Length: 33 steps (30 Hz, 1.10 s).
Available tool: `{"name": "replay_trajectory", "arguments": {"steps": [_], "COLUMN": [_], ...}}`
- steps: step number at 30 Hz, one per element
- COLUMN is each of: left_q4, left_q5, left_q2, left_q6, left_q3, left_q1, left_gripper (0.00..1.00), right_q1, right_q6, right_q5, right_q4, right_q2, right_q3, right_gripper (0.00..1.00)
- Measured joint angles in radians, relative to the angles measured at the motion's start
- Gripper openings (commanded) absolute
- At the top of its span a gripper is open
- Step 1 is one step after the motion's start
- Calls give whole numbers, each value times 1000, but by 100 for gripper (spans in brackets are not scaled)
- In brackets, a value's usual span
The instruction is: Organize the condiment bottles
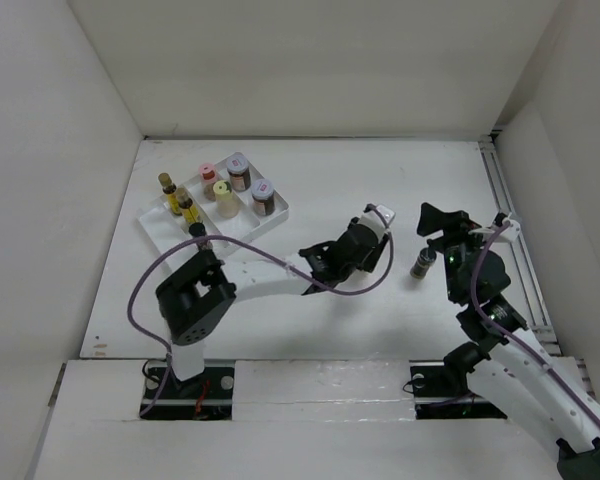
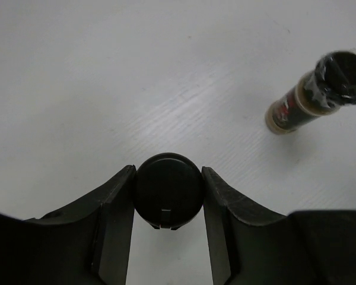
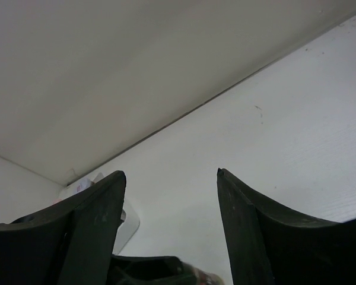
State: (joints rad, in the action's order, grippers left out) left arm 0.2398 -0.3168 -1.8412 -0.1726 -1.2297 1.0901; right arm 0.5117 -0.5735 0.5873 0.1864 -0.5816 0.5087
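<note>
Though its body is hidden, dark-capped bottle (image 2: 169, 196) in left pincer (image 2: 168, 176)

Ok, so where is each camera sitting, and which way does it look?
Top: above and behind, looking down on the table, the tray, the left arm and the right arm.
Left wrist: looks down past the left gripper, which pinches a dark-capped bottle.
Right wrist: looks across the table toward a wall, past the right gripper, open.
Shared: top and left wrist both show the loose bottle.
</note>
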Motion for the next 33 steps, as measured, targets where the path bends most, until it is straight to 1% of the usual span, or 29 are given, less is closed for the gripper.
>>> {"name": "replay_trajectory", "arguments": {"steps": [2, 5, 9, 12, 15, 21, 23, 28, 33], "left_q4": [5, 12, 34, 34, 7, -82, -102, -109, -107], "left_q5": [-43, -114, -200, -267, -339, -452, -459, -443, -430], "left_q2": [94, 239, 370, 410, 409, 359, 337, 295, 237], "left_q6": [-7, -42, -115, -168, -212, -285, -308, -344, -346], "left_q3": [65, 130, 175, 215, 243, 246, 246, 249, 242], "left_q1": [-22, -106, -307, -439, -507, -514, -529, -611, -632], "left_gripper": [28, 28, 28, 28, 28, 28, 28, 29, 29], "right_q1": [0, 0, 0, 0, 0, 0, 0, 0, 0], "right_q6": [0, 0, 0, 0, 0, 0, 0, 0, 0], "right_q5": [-5, -19, -53, -74, -94, -117, -125, -140, -143], "right_q4": [0, 1, 0, -2, 1, 3, 5, 5, 8], "right_q2": [-1, -18, -63, -92, -100, -126, -137, -146, -150], "right_q3": [0, 0, 0, 0, 0, 0, 0, 0, 0], "right_gripper": [70, 70, 70, 70, 70, 70, 70, 70, 70]}}
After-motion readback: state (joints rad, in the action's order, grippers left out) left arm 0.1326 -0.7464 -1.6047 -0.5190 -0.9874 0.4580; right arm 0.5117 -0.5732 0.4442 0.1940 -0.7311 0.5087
